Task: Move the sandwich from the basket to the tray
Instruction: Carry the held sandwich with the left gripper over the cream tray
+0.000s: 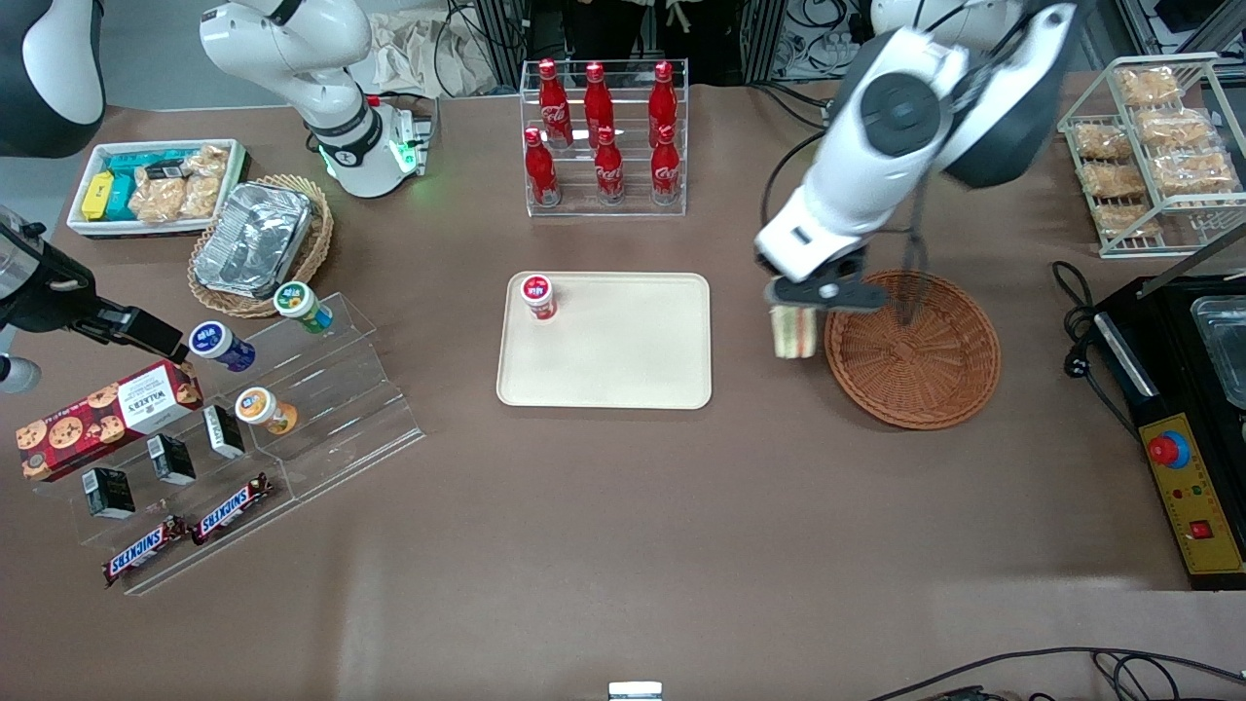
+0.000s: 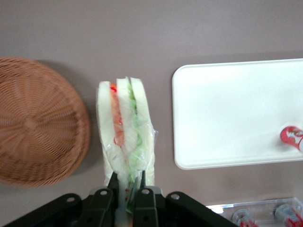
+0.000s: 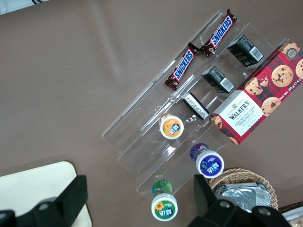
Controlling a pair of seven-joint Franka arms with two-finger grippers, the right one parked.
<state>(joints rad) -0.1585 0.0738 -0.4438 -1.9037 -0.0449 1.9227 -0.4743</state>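
My left gripper (image 1: 793,310) is shut on the sandwich (image 1: 792,332), a plastic-wrapped white-bread wedge with red, orange and green layers. It holds it in the air above the bare table, between the reddish-brown wicker basket (image 1: 913,350) and the cream tray (image 1: 604,340). In the left wrist view the sandwich (image 2: 125,127) hangs from the gripper (image 2: 127,182), with the basket (image 2: 40,120) and the tray (image 2: 236,113) on either side of it. The basket holds nothing that I can see.
A small red-capped cup (image 1: 537,296) stands on the tray's corner farthest from the camera, toward the parked arm's end. A rack of red cola bottles (image 1: 604,136) stands farther from the camera than the tray. A black machine (image 1: 1188,428) and a wire snack rack (image 1: 1154,151) sit at the working arm's end.
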